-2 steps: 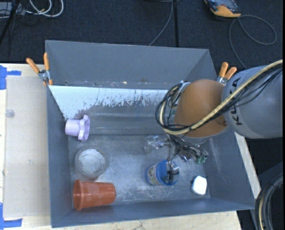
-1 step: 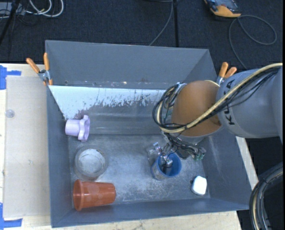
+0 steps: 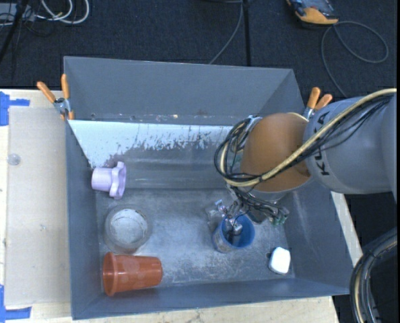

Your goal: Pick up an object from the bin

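My gripper is low in the bin's right half, under the arm's orange cover. It sits directly over a small blue round thing, which lies on the bin floor and is partly hidden by the gripper. Whether the gripper touches the blue thing I cannot tell. A small white lump lies a little to the right, near the front right corner.
On the left side of the bin lie a lavender spool-like piece, a clear round cup and, near the front wall, a red-orange cup on its side. The arm and its cables cover the back part of the bin's right wall.
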Controlling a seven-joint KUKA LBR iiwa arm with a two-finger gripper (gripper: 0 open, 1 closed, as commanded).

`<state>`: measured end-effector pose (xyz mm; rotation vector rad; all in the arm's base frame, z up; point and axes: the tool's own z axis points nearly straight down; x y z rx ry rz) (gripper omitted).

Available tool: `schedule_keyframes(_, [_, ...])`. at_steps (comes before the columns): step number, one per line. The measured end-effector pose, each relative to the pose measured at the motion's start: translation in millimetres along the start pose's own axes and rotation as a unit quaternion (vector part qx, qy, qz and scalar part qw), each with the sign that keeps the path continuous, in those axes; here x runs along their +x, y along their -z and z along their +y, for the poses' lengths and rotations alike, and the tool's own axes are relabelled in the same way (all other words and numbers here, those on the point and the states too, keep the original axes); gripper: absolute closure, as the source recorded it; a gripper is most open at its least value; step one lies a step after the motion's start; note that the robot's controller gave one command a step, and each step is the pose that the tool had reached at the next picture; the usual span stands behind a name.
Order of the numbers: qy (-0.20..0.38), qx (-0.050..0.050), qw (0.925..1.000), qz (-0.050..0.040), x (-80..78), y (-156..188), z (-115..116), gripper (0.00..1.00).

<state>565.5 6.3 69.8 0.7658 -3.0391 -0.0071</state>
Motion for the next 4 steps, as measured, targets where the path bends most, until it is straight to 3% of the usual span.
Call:
schedule_keyframes(1, [0.010, -0.002, 0.9999, 0.0046, 9.5, 36, 7, 1.00])
schedule_keyframes(2, [0.012, -0.001, 0.9999, 0.0009, 6.8, 85, 7, 1.00])
schedule_keyframes(3, [0.031, -0.001, 0.9995, 0.0016, 17.9, 111, 3, 1.00])
schedule_keyframes(4, [0.029, -0.004, 0.9996, 0.0060, 17.4, 154, 7, 1.00])
